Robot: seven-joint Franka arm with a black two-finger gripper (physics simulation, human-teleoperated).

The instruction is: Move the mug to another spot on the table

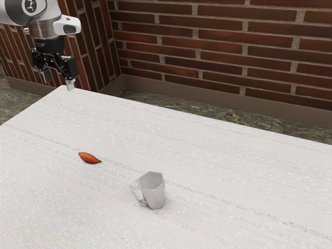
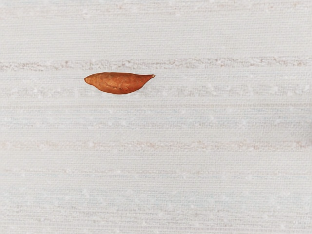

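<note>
A wide, pale table [image 1: 233,171] with a streaked, woven-looking top spreads across most of the scene. Behind it stands a red brick wall [image 1: 218,41]. The white robot arm [image 1: 31,13] enters at the exterior view's upper left and points down over the table's far corner on that side.

Its black gripper [image 1: 58,80] hangs high above that corner. The two fingers are spread apart with nothing between them, so it is released and empty. Judging by this height and distance, the reach for the mug has not begun.

The mug [image 1: 150,190] is grey with flat facets. It stands upright on its base toward the table's near edge, well apart from the gripper. Its handle points to the exterior view's left, and the open rim faces up, which likely leaves both rim and handle free for a grasp.

The smallest thing is an orange-brown sweet potato [image 1: 90,158]. It lies flat between the far corner and the mug, apart from both. The wrist view looks straight down on the sweet potato [image 2: 118,82] on the bare table [image 2: 195,170]. It seems no part of the task, only something to avoid.
</note>
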